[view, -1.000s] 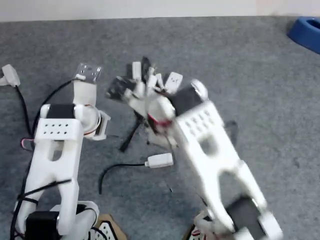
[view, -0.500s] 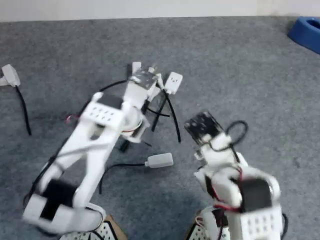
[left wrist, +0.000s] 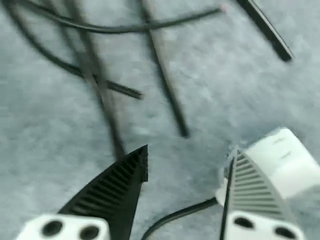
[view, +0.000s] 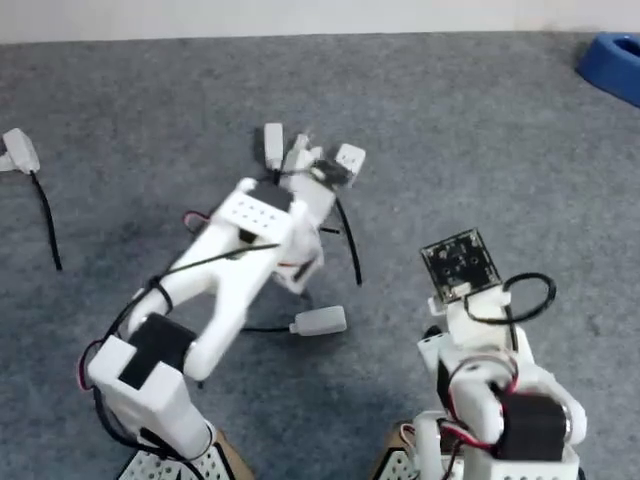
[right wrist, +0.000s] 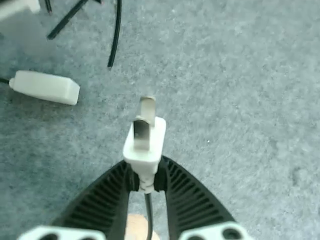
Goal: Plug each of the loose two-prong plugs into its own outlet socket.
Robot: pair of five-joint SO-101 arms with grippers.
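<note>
at far left a white cord end lies alone on its black cable, well apart from the rest. the left arm stretches out to a cluster of white plugs and sockets among tangled black cables near the middle. the left jaws stand open and empty over the carpet, with a white block just beside one tip. that block is on a cable, nearer the arm bases than the cluster; whether it is a plug or a socket i cannot tell. to the right, the right arm is folded back, and the right jaws are closed on the neck of a white plug. its two prongs point away, over bare carpet and well apart from the cluster. by the look of it no plug is seated: one is in hand but not at a socket and the others lie loose, so most of the task is left. the counter is covered in grey carpet. a pale wall runs along the back, and a blue rim shows at far right.
</note>
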